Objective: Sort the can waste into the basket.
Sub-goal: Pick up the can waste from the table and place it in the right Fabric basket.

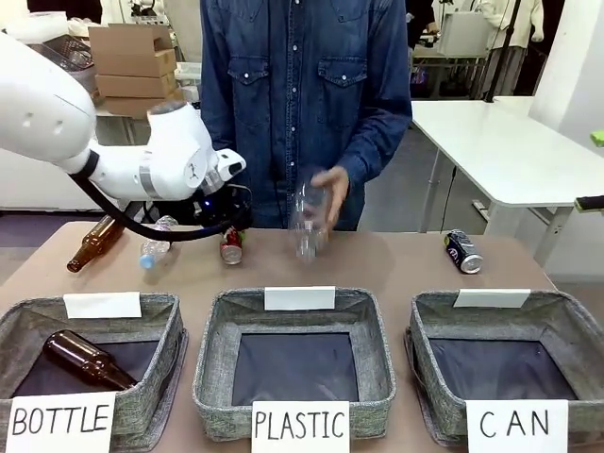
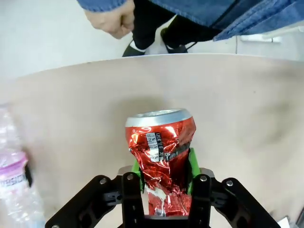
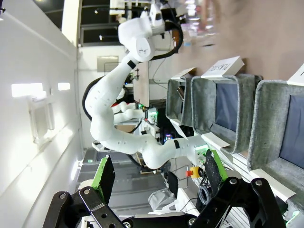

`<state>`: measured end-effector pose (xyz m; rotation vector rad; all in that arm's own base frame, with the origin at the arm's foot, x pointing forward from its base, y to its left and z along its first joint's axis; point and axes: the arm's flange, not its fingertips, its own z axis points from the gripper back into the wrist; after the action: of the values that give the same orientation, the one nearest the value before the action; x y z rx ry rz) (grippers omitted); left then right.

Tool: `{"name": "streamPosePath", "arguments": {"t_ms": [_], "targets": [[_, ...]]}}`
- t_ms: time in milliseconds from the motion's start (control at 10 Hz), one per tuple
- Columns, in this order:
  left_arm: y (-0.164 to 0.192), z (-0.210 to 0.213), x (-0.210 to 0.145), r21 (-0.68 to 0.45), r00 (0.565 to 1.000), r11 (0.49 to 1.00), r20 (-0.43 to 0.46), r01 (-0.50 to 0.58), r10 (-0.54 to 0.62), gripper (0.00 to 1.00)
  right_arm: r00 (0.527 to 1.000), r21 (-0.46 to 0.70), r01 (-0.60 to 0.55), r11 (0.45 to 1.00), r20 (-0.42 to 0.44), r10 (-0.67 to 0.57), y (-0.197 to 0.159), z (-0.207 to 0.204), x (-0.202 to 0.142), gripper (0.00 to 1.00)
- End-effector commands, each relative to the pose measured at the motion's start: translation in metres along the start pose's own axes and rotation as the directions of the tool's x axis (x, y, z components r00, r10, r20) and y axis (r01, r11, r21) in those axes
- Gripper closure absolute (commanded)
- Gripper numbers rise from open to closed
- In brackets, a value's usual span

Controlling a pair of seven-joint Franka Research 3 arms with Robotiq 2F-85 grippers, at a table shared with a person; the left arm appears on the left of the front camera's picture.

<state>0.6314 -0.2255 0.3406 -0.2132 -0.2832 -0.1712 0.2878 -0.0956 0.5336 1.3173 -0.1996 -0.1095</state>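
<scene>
Red crushed can (image 2: 160,137) | thin, light, dented metal, likely slippery | left hand (image 2: 164,168) clamped across its creased lower body | right hand (image 3: 159,173) fingers apart, empty

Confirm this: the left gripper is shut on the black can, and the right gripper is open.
Wrong can. The left gripper is shut on the red crushed can, as the left wrist view shows; the black can lies free on the table. The right gripper is open.
</scene>
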Motion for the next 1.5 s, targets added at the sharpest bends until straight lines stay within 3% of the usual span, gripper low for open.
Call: {"name": "streamPosePath", "arguments": {"t_ms": [0,100,300,500,600,700,800,900,1000,1100,1200,1300,1400], "targets": [[0.036,0.076,-0.024,-0.12,0.984,0.982,-0.084,0.145,-0.156,1.0,1.0,0.019,-0.024,1.0,0.001,0.024,0.001,0.0,0.002,0.0],[0.062,0.122,-0.038,-0.144,0.96,0.957,-0.085,0.254,-0.267,1.0,1.0,0.019,-0.024,1.0,0.001,0.024,0.001,0.0,0.002,0.0],[0.133,0.231,-0.088,-0.071,0.951,0.954,0.13,0.291,-0.28,1.0,1.0,0.019,-0.024,1.0,0.001,0.024,0.001,0.0,0.002,0.0],[0.166,0.304,-0.149,-0.201,0.873,0.88,0.34,0.43,-0.349,1.0,1.0,0.019,-0.024,1.0,0.001,0.024,0.001,0.0,0.002,0.0],[0.168,0.326,-0.177,-0.273,0.818,0.799,0.4,0.536,-0.413,1.0,1.0,0.019,-0.024,1.0,0.001,0.024,0.001,0.0,0.002,0.0],[0.161,0.339,-0.206,-0.362,0.74,0.648,0.401,0.67,-0.541,1.0,1.0,0.019,-0.024,1.0,0.001,0.024,0.001,0.0,0.002,0.0],[0.149,0.343,-0.228,-0.438,0.653,0.503,0.328,0.745,-0.682,1.0,1.0,0.019,-0.024,1.0,0.001,0.024,0.001,0.0,0.002,0.0],[0.137,0.341,-0.245,-0.494,0.556,0.396,0.23,0.774,-0.799,1.0,1.0,0.019,-0.024,1.0,0.001,0.024,0.001,0.0,0.002,0.0],[0.127,0.338,-0.251,-0.595,0.556,0.365,0.169,0.716,-0.814,1.0,1.0,0.019,-0.024,1.0,0.001,0.024,0.001,0.0,0.002,0.0],[0.14,0.346,-0.244,-0.426,0.713,0.574,0.362,0.7,-0.6,1.0,1.0,0.019,-0.024,1.0,0.001,0.024,0.001,0.0,0.002,0.0],[0.125,0.338,-0.262,-0.527,0.681,0.483,0.284,0.699,-0.675,0.61,1.0,0.019,-0.024,1.0,0.001,0.024,0.001,0.0,0.002,0.0],[0.103,0.316,-0.249,-0.587,0.612,0.374,0.278,0.718,-0.74,0.61,1.0,0.019,-0.024,1.0,0.001,0.024,0.001,0.0,0.002,0.0],[0.052,0.295,-0.243,-0.586,0.483,0.259,0.262,0.768,-0.836,0.61,1.0,0.019,-0.024,1.0,0.001,0.024,0.001,0.0,0.002,0.0]]}}
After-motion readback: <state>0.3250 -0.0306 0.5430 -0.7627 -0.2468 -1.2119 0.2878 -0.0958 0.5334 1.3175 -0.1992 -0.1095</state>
